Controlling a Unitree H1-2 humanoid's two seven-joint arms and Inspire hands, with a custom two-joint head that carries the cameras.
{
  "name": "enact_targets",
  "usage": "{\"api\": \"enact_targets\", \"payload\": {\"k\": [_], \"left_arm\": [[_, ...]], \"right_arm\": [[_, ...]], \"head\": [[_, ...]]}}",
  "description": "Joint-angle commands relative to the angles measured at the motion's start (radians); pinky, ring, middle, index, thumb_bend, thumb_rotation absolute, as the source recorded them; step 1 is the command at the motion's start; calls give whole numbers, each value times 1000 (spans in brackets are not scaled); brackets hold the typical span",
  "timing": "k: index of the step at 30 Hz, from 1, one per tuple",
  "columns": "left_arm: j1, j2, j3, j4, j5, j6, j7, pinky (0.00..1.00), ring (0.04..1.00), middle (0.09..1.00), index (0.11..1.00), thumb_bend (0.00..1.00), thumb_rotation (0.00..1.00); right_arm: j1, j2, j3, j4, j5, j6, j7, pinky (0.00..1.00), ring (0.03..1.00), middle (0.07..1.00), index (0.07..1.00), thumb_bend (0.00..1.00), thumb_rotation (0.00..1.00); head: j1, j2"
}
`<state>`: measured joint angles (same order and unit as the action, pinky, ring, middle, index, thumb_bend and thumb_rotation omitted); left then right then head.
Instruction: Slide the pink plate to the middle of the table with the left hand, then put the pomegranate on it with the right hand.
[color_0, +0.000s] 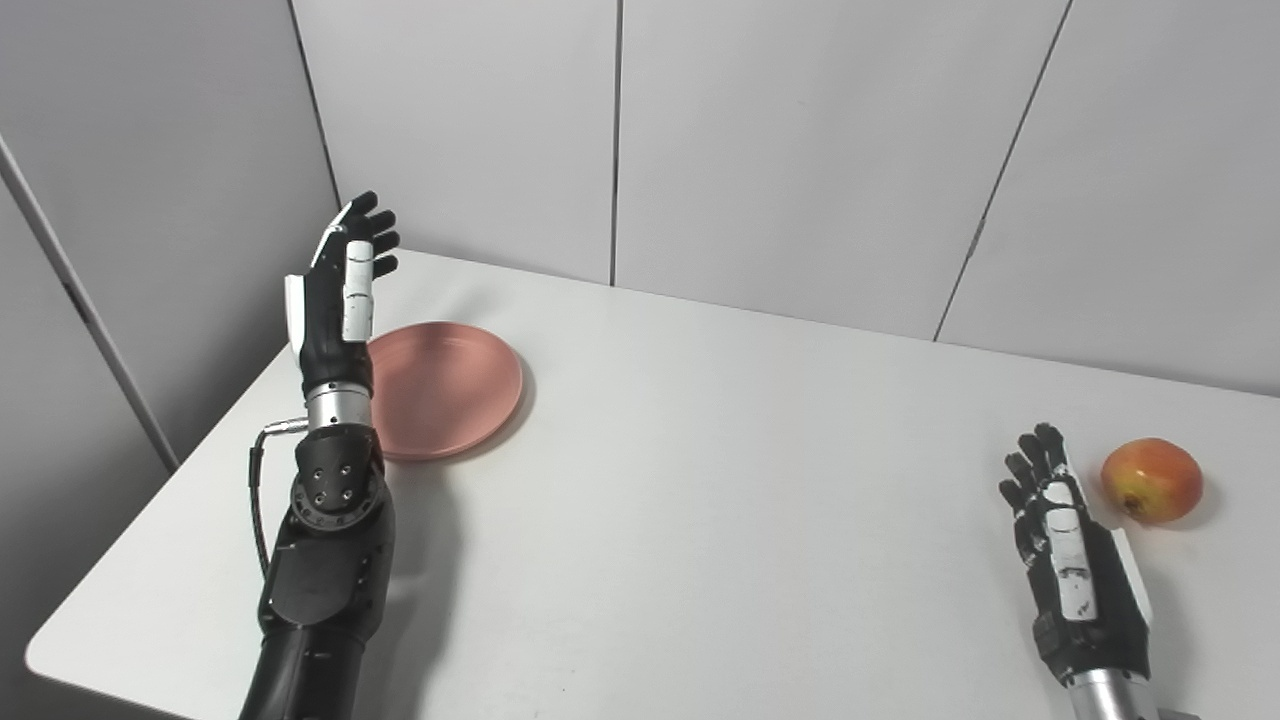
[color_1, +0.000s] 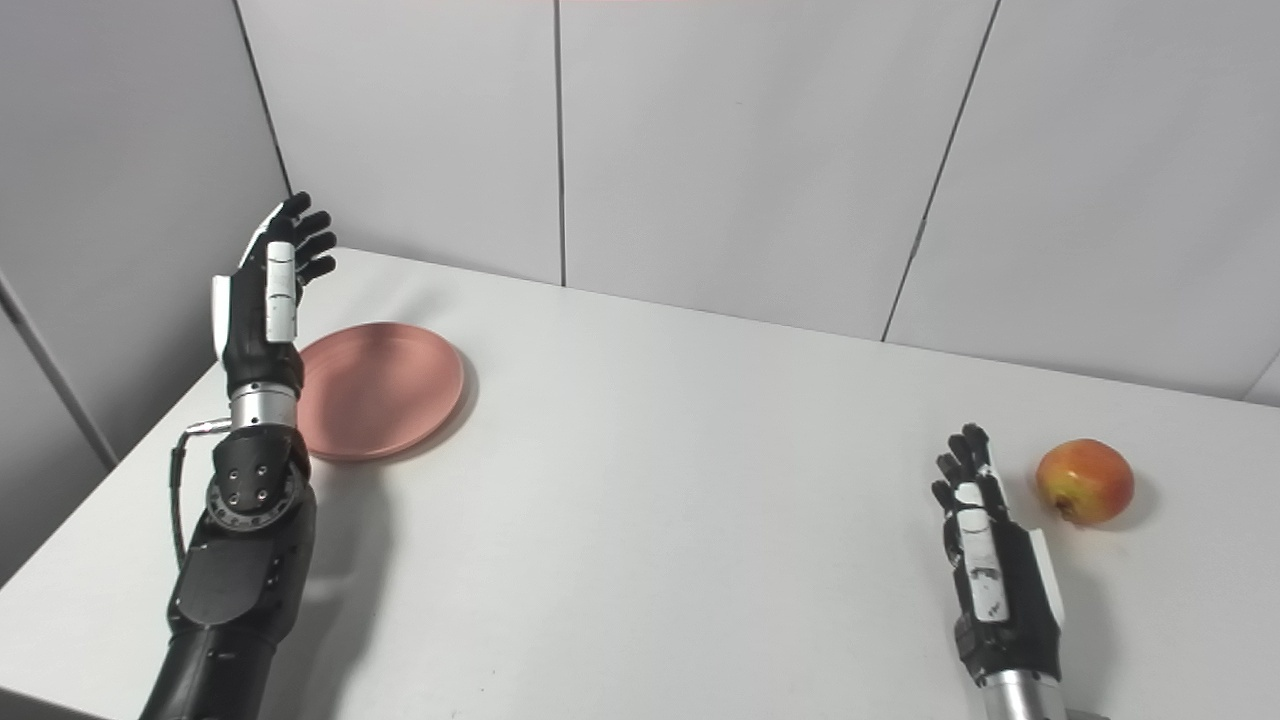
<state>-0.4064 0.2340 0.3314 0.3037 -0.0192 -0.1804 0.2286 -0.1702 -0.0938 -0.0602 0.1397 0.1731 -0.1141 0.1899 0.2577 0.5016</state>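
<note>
A white table fills most of both views, backed by pale grey wall panels. Near its far left corner lies the pink plate, flat on the tabletop and bare — well away from the middle of the table.

The left hand is raised above the table at the plate's left edge. Its forearm rises steeply from the bottom of the picture and covers a sliver of the plate's left rim. The fingers point up and away from the camera, stretched out with a slight curl at the tips and a little apart from one another; the hand holds nothing. From these views it is hard to say whether the heel of the hand touches the plate rim or only passes in front of it — it looks to be lifted clear. A thin cable loops beside the wrist.

On the right side of the table, near the front edge, the right hand rests low over the tabletop, thumb side upward, fingers extended forward and loosely spread. It grips nothing.

The pomegranate — red with a yellow-orange patch — sits on the table just beyond and to the right of the right hand's fingertips, near them but apart. It is far across the table from the plate.
</note>
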Motion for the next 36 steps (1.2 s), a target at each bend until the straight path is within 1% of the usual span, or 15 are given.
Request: {"api": "enact_targets", "payload": {"k": [1,3,7,10,12,17,21,23,28,32,36], "left_arm": [[-49,36,2,-7,5,-31,11,771,787,797,795,812,1000],[-47,43,6,-1,12,-23,19,756,781,793,790,819,1000],[-50,65,33,45,-55,-16,-8,768,795,801,793,862,1000],[-48,82,44,77,-76,-19,-14,756,787,795,788,883,1000],[-45,89,46,91,-84,-20,-17,763,789,798,793,873,1000],[-43,103,48,127,-102,-24,-18,801,829,834,821,835,1000],[-46,118,51,177,-90,-41,-4,806,831,835,821,825,1000],[-46,124,50,191,-84,-38,1,816,836,839,823,819,1000],[-46,132,46,227,-80,-61,4,823,846,847,830,779,1000],[-54,134,39,269,-91,-83,-10,820,851,853,842,756,1000],[-66,130,30,315,-108,-72,-26,838,862,862,849,755,1000]], "right_arm": [[-17,-17,-12,20,14,-57,9,1000,1000,1000,1000,562,887],[-18,-18,-12,22,14,-60,11,1000,1000,1000,1000,564,888],[-18,-19,-14,20,15,-58,9,1000,1000,1000,1000,567,889],[-18,-21,-14,15,17,-52,11,1000,1000,1000,1000,585,885],[-17,-20,-16,14,20,-50,11,1000,1000,1000,1000,594,878],[-17,-19,-21,15,26,-50,10,1000,1000,1000,1000,575,869],[-21,-19,-23,29,14,-68,4,1000,1000,1000,1000,578,881],[-21,-18,-24,27,21,-63,7,1000,1000,1000,1000,584,877],[-18,-17,-26,20,18,-53,2,1000,1000,1000,1000,587,872],[-21,-13,-31,25,24,-63,2,1000,1000,1000,1000,592,856],[-20,-15,-32,24,16,-64,-1,1000,1000,1000,1000,599,860]], "head": [[-1,1],[-1,1],[5,6],[13,6],[16,6],[16,6],[21,5],[22,5],[22,6],[23,5],[22,7]]}}
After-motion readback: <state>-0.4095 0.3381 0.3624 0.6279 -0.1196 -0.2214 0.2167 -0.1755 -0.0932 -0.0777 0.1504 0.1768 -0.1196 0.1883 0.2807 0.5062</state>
